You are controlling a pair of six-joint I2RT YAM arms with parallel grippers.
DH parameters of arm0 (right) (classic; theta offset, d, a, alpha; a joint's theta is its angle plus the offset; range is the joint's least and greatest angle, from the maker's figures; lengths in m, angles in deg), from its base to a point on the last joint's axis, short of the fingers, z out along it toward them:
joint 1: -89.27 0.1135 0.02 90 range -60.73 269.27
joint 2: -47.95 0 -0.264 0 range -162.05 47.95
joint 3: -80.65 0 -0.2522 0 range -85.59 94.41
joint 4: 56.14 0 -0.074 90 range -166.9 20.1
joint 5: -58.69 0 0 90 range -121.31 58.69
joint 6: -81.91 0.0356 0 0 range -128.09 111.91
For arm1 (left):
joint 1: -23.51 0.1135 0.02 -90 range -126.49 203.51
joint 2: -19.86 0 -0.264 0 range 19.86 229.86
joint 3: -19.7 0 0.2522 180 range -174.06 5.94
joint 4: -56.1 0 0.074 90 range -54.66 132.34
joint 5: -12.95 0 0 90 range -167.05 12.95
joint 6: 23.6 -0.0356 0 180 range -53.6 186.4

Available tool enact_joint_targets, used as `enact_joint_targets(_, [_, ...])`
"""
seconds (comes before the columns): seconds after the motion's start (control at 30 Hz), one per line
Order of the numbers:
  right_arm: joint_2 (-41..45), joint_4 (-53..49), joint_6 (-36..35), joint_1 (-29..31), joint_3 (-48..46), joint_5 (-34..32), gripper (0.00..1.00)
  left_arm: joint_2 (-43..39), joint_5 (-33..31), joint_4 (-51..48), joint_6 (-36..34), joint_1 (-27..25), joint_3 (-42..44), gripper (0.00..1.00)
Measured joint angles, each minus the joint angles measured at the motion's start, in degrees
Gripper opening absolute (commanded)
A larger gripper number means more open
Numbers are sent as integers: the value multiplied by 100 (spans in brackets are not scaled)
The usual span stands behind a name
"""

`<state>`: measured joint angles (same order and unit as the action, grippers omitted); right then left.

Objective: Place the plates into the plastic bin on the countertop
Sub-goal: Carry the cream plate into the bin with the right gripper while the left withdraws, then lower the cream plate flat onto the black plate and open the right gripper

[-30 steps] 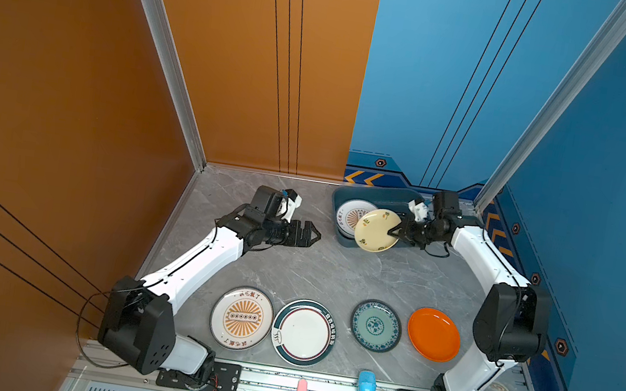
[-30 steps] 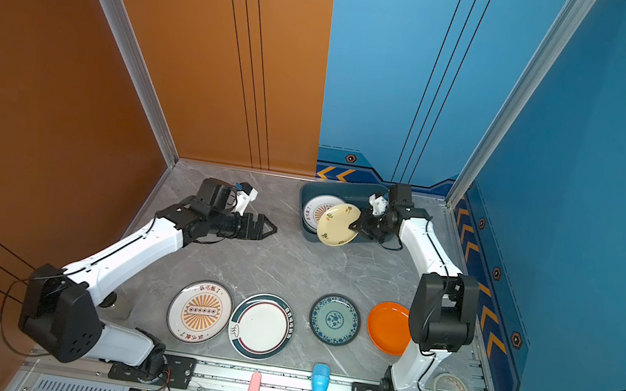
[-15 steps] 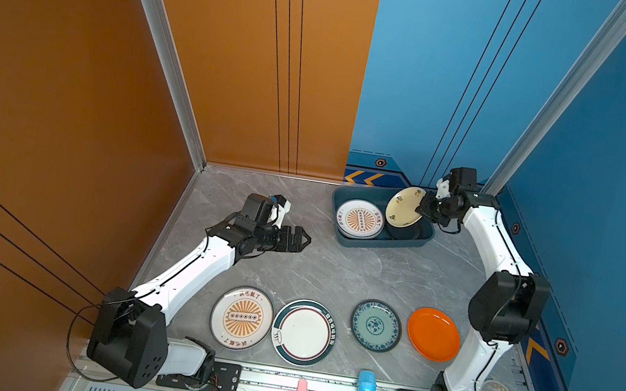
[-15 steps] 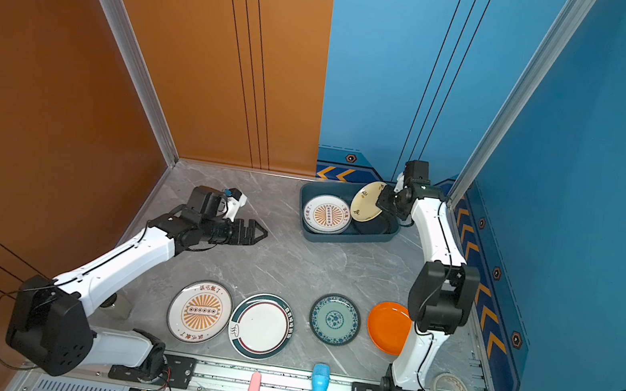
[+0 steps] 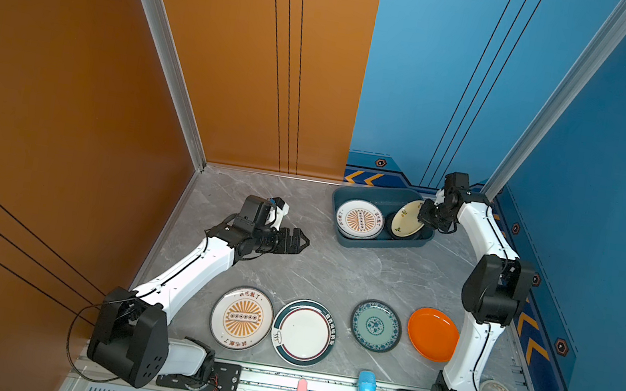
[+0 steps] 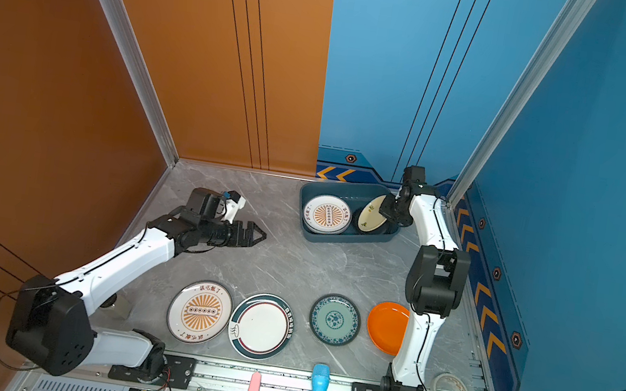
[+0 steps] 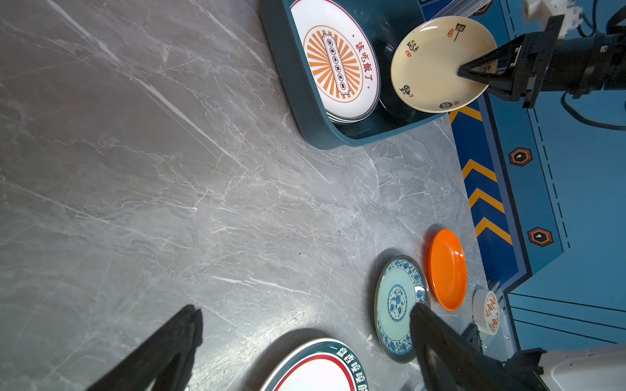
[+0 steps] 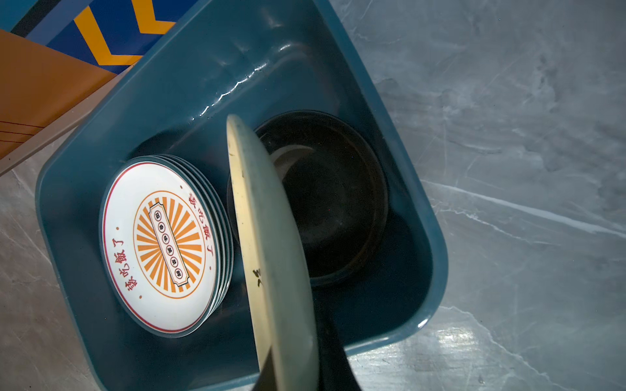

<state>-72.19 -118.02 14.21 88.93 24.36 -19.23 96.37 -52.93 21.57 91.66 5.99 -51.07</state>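
The right pincer is clamped on the rim of a cream plate, holding it tilted almost on edge over the end of the blue bin nearer the right arm. Directly below it a black plate lies inside the bin. A stack of white sunburst plates fills the bin's other end. The left pincer hangs empty, jaws spread wide, above the grey counter, well apart from the bin. Four more wait in a row on the counter well in front of the bin: a single sunburst plate, a teal-rimmed plate, a blue patterned plate and an orange plate. The plates look stiff, glossy and fairly light. A smooth rim is likely to be slippery and could chip if it dropped onto another plate. A pinch at the rim, one finger on the face and one beneath, seems the sound hold, with a low release.
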Motion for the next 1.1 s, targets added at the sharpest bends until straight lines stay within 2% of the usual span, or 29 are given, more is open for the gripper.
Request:
enact_joint_targets(0.33, [-144, -55, -109, 7, -4, -35, 1, 144, 105, -7, 0, 0, -13, 98])
enact_joint_targets(0.67, [-221, -48, -111, 7, 7, -33, 12, 144, 168, -9, -2, 0, -13, 98])
enact_joint_targets(1.1, [-654, -299, -157, 7, 92, -66, 33, 192, 205, -105, -2, 0, -251, 98])
